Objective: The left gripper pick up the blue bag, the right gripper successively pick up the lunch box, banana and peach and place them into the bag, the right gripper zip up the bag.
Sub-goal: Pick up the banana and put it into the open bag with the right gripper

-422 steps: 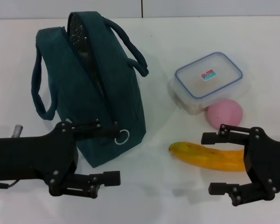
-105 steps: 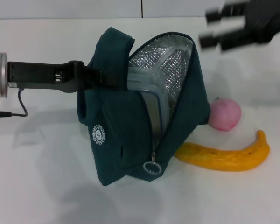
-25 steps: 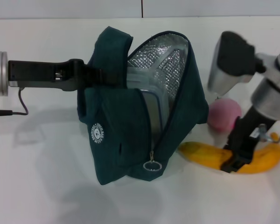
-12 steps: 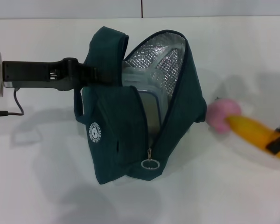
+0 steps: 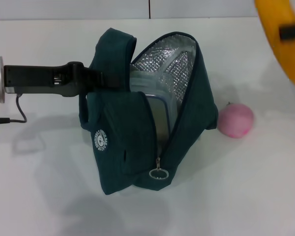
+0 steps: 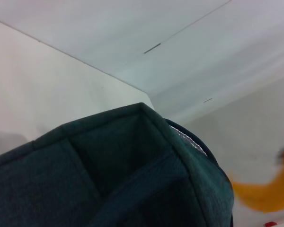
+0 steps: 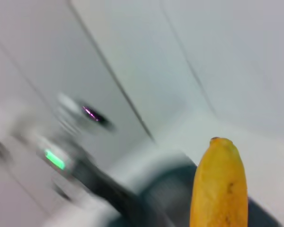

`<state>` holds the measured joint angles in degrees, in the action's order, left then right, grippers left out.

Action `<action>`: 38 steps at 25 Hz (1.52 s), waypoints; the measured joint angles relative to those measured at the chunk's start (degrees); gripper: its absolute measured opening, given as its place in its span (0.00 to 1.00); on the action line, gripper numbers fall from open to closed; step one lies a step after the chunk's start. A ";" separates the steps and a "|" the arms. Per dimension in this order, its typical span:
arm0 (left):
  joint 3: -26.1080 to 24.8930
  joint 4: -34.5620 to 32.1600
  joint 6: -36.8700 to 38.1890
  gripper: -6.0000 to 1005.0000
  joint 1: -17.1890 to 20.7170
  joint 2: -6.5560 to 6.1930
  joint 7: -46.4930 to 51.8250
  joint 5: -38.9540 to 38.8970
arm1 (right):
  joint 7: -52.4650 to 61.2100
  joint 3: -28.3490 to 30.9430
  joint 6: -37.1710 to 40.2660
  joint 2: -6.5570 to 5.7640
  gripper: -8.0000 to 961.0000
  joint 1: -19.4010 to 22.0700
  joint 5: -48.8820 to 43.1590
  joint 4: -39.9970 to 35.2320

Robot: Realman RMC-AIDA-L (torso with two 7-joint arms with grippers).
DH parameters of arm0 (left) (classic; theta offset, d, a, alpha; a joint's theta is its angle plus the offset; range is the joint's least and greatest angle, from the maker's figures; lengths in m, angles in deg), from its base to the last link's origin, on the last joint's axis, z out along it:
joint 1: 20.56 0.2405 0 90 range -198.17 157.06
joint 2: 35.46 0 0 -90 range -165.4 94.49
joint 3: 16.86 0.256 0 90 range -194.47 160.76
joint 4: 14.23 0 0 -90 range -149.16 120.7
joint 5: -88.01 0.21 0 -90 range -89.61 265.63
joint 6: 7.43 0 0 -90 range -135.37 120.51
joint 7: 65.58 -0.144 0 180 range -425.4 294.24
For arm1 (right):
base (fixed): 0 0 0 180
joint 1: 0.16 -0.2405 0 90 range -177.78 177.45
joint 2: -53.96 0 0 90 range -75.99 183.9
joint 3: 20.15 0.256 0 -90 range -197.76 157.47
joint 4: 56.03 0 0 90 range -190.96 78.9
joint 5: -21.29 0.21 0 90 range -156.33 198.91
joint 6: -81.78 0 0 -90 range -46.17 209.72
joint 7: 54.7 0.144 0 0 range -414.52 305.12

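The blue bag rests tilted on the table with its mouth unzipped and its foil lining showing. My left gripper reaches in from the left and is shut on the rim of the bag's mouth. The lunch box stands on edge inside the bag. High at the far right, the banana is in the air, with a black finger of my right gripper across it. In the right wrist view the banana fills the lower part. The peach lies on the table just right of the bag.
A ring zipper pull hangs at the bag's lower front, and a round white logo marks its side. The left wrist view shows the bag's fabric close up and the banana beyond it. A cable trails at the far left.
The banana has risen with my right gripper from low at the right edge to the top right corner. The bag and the left arm have stayed almost still.
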<state>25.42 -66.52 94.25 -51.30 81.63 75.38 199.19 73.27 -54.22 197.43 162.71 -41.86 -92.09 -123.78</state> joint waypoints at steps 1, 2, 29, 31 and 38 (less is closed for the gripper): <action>0.00 0.00 0.00 0.04 0.00 0.02 0.00 0.00 | -0.11 -0.08 -0.12 -0.09 0.43 0.36 4.76 0.59; 0.00 0.00 0.01 0.04 0.00 0.06 0.01 -0.01 | -0.40 -0.23 -0.15 -0.06 0.43 0.49 8.12 1.17; 0.05 1.73 -0.09 0.04 -0.87 0.38 -1.00 0.00 | -36.64 -22.22 -16.93 7.17 0.43 -4.36 26.52 39.20; 0.03 1.74 -0.09 0.04 -0.89 0.38 -1.09 0.00 | -36.98 -22.32 -16.96 7.21 0.43 -4.10 26.55 39.83; 0.00 1.76 -0.17 0.04 -0.90 0.26 -1.12 0.00 | -37.71 -22.42 -20.08 7.42 0.43 -2.50 26.69 41.06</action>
<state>25.42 -64.76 94.08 -52.20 81.90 74.26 199.19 35.56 -76.63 177.35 170.13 -44.36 -65.40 -82.72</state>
